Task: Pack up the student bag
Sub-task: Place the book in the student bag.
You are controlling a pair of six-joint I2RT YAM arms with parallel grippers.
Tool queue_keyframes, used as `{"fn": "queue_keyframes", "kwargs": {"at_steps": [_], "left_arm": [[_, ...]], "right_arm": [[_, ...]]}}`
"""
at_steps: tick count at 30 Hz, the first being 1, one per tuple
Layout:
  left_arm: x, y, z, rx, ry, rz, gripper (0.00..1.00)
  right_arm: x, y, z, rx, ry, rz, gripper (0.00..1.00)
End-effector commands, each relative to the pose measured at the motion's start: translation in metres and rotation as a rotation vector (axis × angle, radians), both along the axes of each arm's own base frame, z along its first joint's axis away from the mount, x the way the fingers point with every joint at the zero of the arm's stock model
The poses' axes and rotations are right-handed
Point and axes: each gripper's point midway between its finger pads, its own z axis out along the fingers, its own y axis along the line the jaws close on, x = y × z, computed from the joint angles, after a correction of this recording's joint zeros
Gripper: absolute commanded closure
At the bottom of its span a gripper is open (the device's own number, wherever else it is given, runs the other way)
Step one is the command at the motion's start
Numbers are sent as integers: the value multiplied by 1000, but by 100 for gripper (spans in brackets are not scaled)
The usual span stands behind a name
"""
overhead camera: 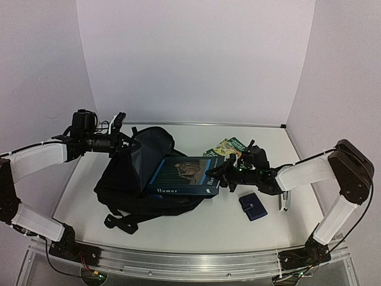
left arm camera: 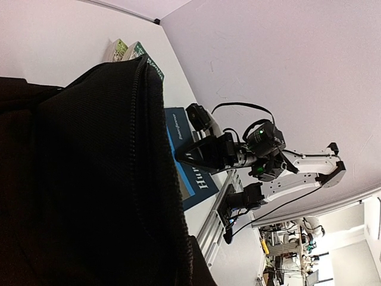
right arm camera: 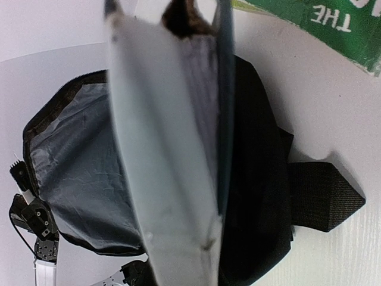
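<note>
Left jaws pinch the limp black fabric backpack (overhead camera: 128, 187) by its zipper rim; right jaws clamp a stiff blue book (overhead camera: 184, 176).

From above and behind we overlook the whole table (overhead camera: 178, 223), our left wrist view hugs the student bag (left arm camera: 89, 179) facing the right arm (left arm camera: 297, 177), and our right wrist view, close along the blue book (right arm camera: 172, 149), shares that bag.

Bright, even, diffuse light from above. Faint soft shadow on desk (overhead camera: 196, 223) below right pincer (overhead camera: 220, 173). Right wrist: book (right arm camera: 161, 149) in that pincer badly blurred, too close. Left wrist: student bag (left arm camera: 77, 179) at left pincer (overhead camera: 122, 140) underexposed, detail lost.
</note>
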Motion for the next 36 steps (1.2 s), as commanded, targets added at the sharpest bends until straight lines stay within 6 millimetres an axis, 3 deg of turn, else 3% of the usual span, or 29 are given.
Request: {"fn": "queue_keyframes", "kwargs": {"at_steps": [1, 12, 20, 27, 36], "left_arm": [[0, -17, 44, -78, -137, -86, 100], [-8, -44, 39, -86, -127, -146, 100], [-16, -80, 33, -111, -124, -209, 100], [-21, -123, 33, -150, -132, -276, 100], [-32, -168, 31, -171, -137, -345, 100]], "right_arm": [[10, 17, -1, 10, -4, 7, 100], [25, 75, -10, -2, -56, 66, 97], [29, 107, -16, 3, -74, 97, 91], [28, 98, -14, -19, -91, 76, 88], [8, 62, -16, -76, -83, 33, 88]]}}
